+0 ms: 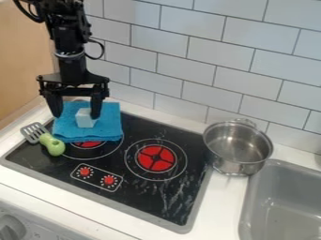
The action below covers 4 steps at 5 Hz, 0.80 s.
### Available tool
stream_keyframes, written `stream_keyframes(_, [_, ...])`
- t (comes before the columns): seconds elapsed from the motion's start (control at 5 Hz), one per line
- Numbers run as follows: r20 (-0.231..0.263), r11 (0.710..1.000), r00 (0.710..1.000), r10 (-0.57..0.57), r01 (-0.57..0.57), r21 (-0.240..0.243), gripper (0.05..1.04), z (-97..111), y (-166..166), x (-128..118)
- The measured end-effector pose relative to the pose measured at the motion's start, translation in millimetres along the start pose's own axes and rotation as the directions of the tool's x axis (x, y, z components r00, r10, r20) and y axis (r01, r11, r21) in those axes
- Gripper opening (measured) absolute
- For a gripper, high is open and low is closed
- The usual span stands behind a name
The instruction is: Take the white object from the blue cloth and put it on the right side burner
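Note:
My gripper [76, 115] hangs at the upper left over the blue cloth [108, 123], its two fingers spread wide and nothing held between them. The white object [85, 119], a small block, rests on the cloth, close to the right finger and partly behind its tip; whether they touch I cannot tell. Under the cloth's front edge the left burner [87, 144] is partly covered. To the right is the right side burner [155, 158], a red disc with white rings around it and nothing on it.
A spatula with a green handle [52, 145] lies left of the cloth, over the stove's left edge. A metal pot [237, 146] stands right of the stove [169, 197], beside the grey sink [282, 206]. The tiled wall [188, 61] rises behind.

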<state>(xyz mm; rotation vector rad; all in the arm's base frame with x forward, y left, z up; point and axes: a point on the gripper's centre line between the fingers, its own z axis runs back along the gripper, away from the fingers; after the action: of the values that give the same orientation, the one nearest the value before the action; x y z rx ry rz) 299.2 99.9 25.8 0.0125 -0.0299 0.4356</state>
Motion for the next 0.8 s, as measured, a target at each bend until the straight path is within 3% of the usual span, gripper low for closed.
stream_keyframes(0.2, [-0.006, 1.0, 1.0, 0.003, -0.003, 0.001, 0.633, -3, -2, 2])
stream_keyframes(0.4, [0.008, 1.0, 1.0, 0.014, -0.014, 0.013, 0.402, -2, -2, 5])
stream_keyframes(0.8, [0.021, 0.999, 0.999, 0.03, -0.03, 0.014, 0.393, -1, -5, 12])
